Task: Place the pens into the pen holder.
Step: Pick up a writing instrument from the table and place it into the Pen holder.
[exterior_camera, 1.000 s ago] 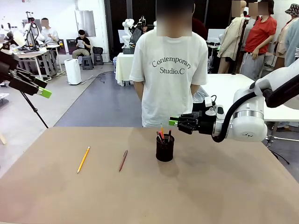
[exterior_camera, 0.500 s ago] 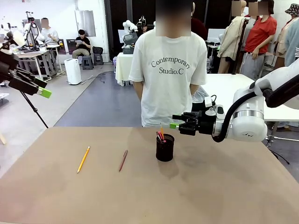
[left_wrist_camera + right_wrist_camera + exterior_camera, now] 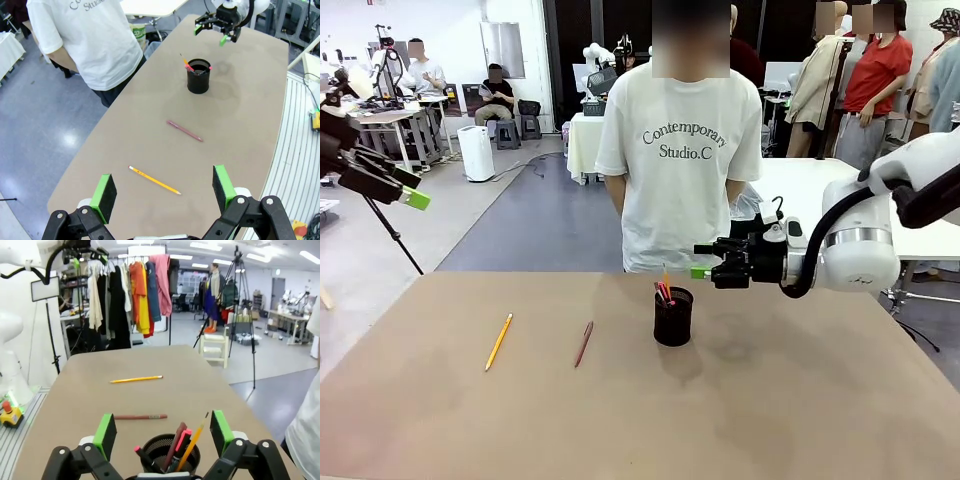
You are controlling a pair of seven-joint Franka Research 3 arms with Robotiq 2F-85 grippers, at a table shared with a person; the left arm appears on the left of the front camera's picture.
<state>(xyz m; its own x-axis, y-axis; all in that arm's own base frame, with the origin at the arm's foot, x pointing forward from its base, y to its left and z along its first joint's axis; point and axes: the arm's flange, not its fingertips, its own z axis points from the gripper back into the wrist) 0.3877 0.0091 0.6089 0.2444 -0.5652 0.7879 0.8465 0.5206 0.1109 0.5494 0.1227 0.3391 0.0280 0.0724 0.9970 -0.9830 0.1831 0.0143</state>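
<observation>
- Centre right of the front view: right hand spread wide, gripping nothing, up in the air just above and right of the pen holder, clear of it.
- Middle of the frame: black mesh pen holder upright on the desk, several pens standing in it, one orange-yellow, one pink-tipped, slanting out past the rim.
- Left of the pen holder, flat on the desk: reddish-brown pen, near but not touching.
- Further left: yellow pencil, well apart from the pen holder, lying roughly parallel to the reddish-brown pen.
- Bottom of the left wrist view: left hand open wide and empty, raised above the desk, yellow pencil seen between its green pads on the surface below.
- Top centre of the front view, behind the far desk edge: person in a white printed T-shirt, arms down.
</observation>
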